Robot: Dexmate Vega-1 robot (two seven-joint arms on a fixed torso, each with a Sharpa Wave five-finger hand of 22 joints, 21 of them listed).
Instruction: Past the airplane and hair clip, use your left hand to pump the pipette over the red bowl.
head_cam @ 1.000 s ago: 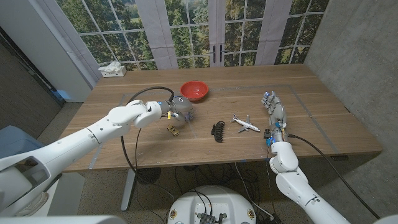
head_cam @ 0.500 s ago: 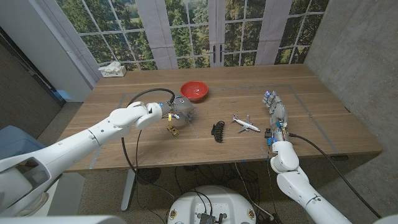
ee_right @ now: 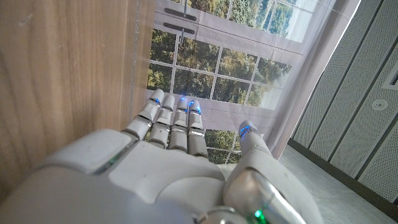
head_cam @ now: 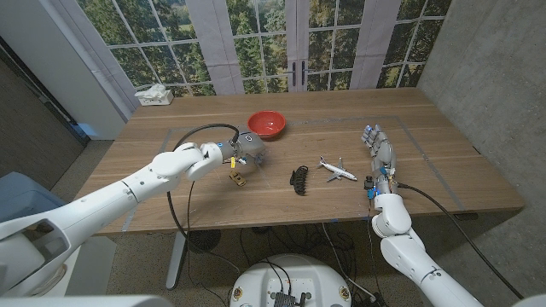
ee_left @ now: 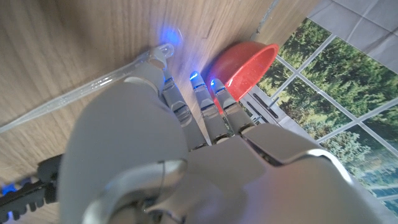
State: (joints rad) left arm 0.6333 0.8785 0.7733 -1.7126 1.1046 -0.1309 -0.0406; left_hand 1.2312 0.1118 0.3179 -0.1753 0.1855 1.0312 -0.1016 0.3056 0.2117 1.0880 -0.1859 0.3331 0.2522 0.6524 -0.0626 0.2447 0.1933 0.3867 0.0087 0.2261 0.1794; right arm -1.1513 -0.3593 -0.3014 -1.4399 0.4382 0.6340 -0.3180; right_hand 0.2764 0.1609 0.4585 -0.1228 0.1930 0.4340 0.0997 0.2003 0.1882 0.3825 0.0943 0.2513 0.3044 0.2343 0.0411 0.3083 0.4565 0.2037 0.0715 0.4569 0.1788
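The red bowl (head_cam: 266, 124) stands at the table's far middle and also shows past my fingertips as the red bowl (ee_left: 245, 62). My left hand (head_cam: 248, 147) hovers just short of it, fingers stretched toward it. A clear plastic pipette (ee_left: 81, 90) lies on the wood along the thumb side of my left hand (ee_left: 186, 130); my fingers have closed on it. The black hair clip (head_cam: 298, 179) and the white toy airplane (head_cam: 338, 169) lie to the right of that hand. My right hand (head_cam: 378, 153) waits at the right with its fingers straight and nothing in it.
A small yellow-brown object (head_cam: 238, 177) sits on the table just in front of my left hand. A black cable (head_cam: 183, 192) loops beside my left forearm. A white tissue box (head_cam: 154, 95) stands at the far left corner. Windows lie behind the table.
My left hand has edged slightly toward the red bowl. The right hand, airplane and hair clip have not moved.
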